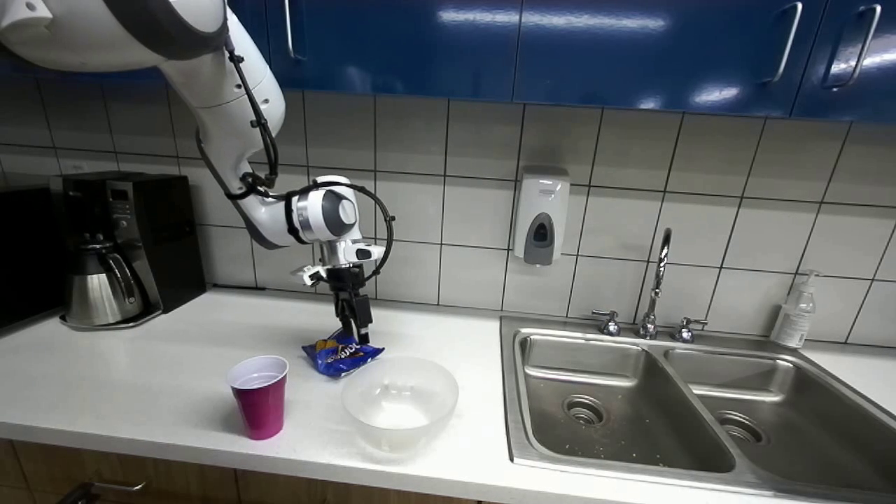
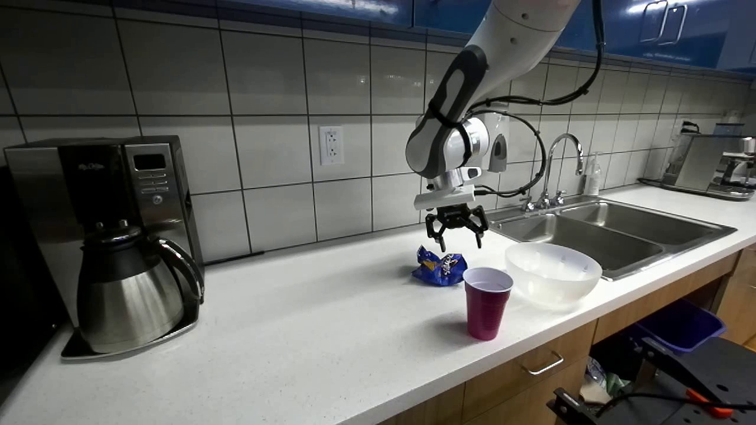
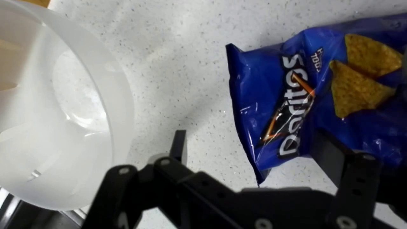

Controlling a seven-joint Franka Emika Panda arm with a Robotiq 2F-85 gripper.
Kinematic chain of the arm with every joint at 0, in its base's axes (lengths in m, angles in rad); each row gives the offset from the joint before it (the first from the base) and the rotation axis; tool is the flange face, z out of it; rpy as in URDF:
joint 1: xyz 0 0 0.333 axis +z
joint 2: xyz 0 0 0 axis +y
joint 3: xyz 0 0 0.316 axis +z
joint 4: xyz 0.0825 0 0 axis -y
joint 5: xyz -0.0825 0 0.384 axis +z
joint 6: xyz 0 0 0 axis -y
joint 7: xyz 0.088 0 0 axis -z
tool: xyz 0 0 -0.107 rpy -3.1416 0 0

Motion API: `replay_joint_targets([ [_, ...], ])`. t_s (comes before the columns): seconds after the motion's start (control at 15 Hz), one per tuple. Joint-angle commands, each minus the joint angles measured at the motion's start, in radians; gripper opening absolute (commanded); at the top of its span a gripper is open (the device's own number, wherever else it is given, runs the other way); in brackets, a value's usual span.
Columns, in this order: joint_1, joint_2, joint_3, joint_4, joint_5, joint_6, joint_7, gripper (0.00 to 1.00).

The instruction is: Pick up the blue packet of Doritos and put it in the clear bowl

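The blue packet of Doritos (image 1: 341, 358) lies on the white counter, crinkled; it also shows in an exterior view (image 2: 438, 271) and in the wrist view (image 3: 295, 95). The clear bowl (image 1: 395, 435) stands upright beside it, nearer the sink, and shows in an exterior view (image 2: 546, 290) and in the wrist view (image 3: 119, 105). My gripper (image 2: 460, 245) is open and empty, pointing down a little above the counter at the packet. In the wrist view the gripper (image 3: 252, 136) has its right finger over the packet's edge and its left finger between packet and bowl.
A magenta cup (image 1: 262, 409) stands near the counter's front edge, beside the bowl and packet. A double sink (image 1: 514, 392) lies beyond the bowl. A coffee maker (image 2: 177, 171) with a steel carafe stands at the far end. A tiled wall (image 1: 483, 210) runs behind.
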Motion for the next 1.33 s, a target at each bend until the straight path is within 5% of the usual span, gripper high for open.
replay_joint_targets([
  [0.0,0.013,0.016,-0.009,0.023,0.047,0.045,0.034,1.0],
  [1.27,0.052,0.045,-0.004,-0.047,0.154,0.17,0.011,1.0],
])
